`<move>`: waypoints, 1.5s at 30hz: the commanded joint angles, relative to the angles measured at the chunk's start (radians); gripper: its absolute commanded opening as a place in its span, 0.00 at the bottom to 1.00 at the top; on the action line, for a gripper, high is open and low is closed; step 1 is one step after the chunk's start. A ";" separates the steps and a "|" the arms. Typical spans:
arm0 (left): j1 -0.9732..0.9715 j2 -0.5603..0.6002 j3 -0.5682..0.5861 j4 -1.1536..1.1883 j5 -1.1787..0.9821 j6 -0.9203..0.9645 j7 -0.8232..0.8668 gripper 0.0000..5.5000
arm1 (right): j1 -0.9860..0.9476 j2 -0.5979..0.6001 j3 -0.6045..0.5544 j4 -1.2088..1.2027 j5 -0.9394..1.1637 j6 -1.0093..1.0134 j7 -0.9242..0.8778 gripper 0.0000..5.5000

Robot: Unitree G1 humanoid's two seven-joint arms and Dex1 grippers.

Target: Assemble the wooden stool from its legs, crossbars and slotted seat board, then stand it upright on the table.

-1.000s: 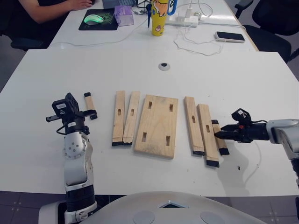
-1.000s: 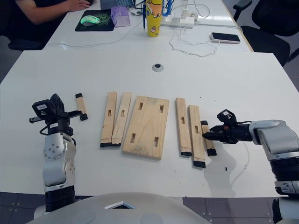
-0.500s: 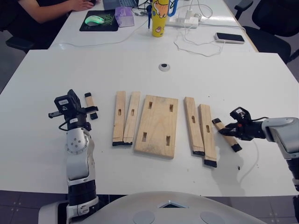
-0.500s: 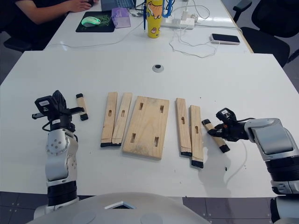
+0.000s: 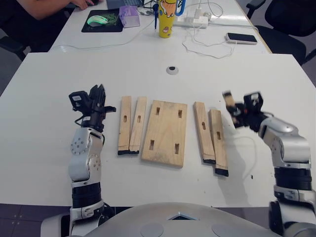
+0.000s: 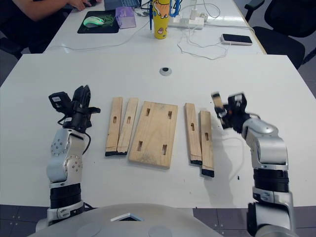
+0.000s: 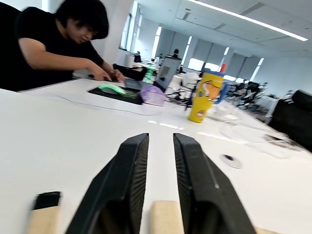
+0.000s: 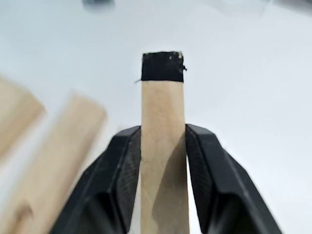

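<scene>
Head view: the seat board [image 5: 164, 133] lies mid-worktop between two pairs of legs [image 5: 131, 123]. The right gripper [image 5: 237, 111] holds a crossbar [image 5: 228, 100] above the worktop, toward the right edge.
Left wrist view: the left gripper [image 7: 161, 140] has its fingers narrowly parted, with nothing between the tips.
Right wrist view: both fingers clamp the crossbar's sides below its black tip.

My left arm [image 5: 84, 158] stands bent, forearm rising steeply, with its black two-finger left gripper [image 5: 98, 95] pointing away from me. My right arm [image 5: 288, 150] is folded the same way. Its right gripper [image 5: 241, 109] points inward, clamped on a short black-tipped wooden crossbar [image 8: 163, 97].
</scene>
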 commanded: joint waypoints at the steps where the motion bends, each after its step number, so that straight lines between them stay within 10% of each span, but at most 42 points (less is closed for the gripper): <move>1: -0.105 0.039 0.021 0.001 -0.180 0.176 -0.058 0.29 | 0.018 0.123 0.035 -0.125 0.084 -0.006 -0.016 0.24; 8: -0.222 0.034 0.027 0.013 -0.476 0.481 -0.024 0.48 | 0.110 0.210 0.202 -0.238 0.078 -0.087 0.008 0.24; 33: -0.287 0.019 -0.099 0.033 -0.535 0.642 -0.032 0.49 | 0.170 0.237 0.342 -0.290 0.058 -0.177 0.028 0.24; 45: -0.285 0.008 -0.099 0.047 -0.522 0.630 -0.032 0.17 | 0.160 0.239 0.336 -0.287 0.077 -0.172 0.027 0.24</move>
